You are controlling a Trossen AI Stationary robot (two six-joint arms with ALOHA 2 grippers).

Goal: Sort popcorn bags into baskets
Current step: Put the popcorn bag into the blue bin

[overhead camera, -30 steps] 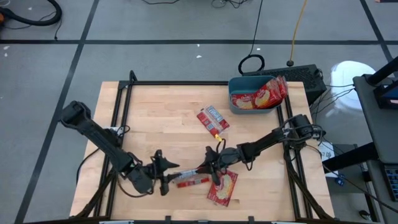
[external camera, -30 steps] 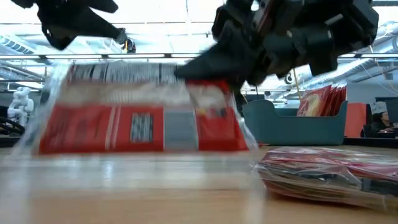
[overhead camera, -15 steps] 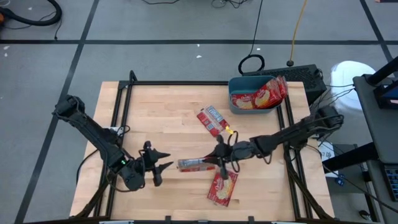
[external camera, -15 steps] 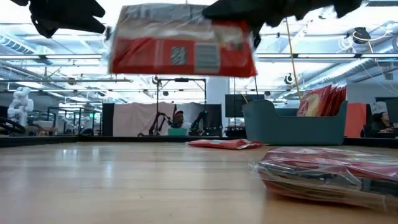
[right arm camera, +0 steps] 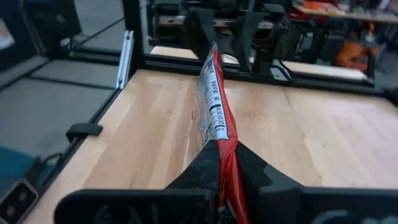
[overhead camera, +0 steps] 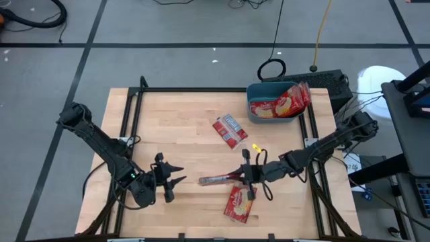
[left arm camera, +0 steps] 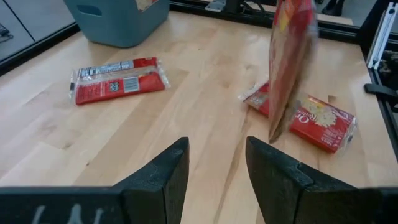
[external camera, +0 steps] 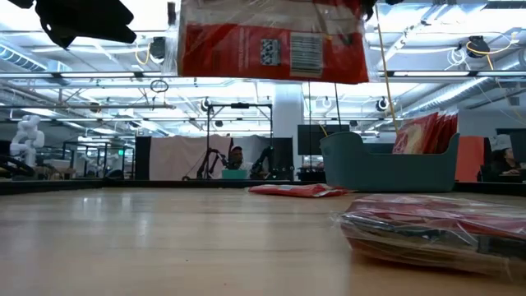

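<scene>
One popcorn bag (overhead camera: pixel 216 179) is up in the air over the desk (overhead camera: pixel 175 128), pinched edge-on by the right end effector (overhead camera: pixel 245 175). Another bag (overhead camera: pixel 240 204) lies flat just under it, a third (overhead camera: pixel 230 130) sits mid-desk, and more are in the teal bin (overhead camera: pixel 253 94) at the far right corner. Left end effector (overhead camera: pixel 173 182) hangs nearby, fingers spread, holding nothing.

Right gripper (overhead camera: pixel 246 176) low over table, fingers clamped edge-on onto flat red plastic popcorn packet (overhead camera: pixel 218 179), arm stretched behind it. Left gripper (overhead camera: pixel 173 183) facing it, fingers parted, empty.
</scene>
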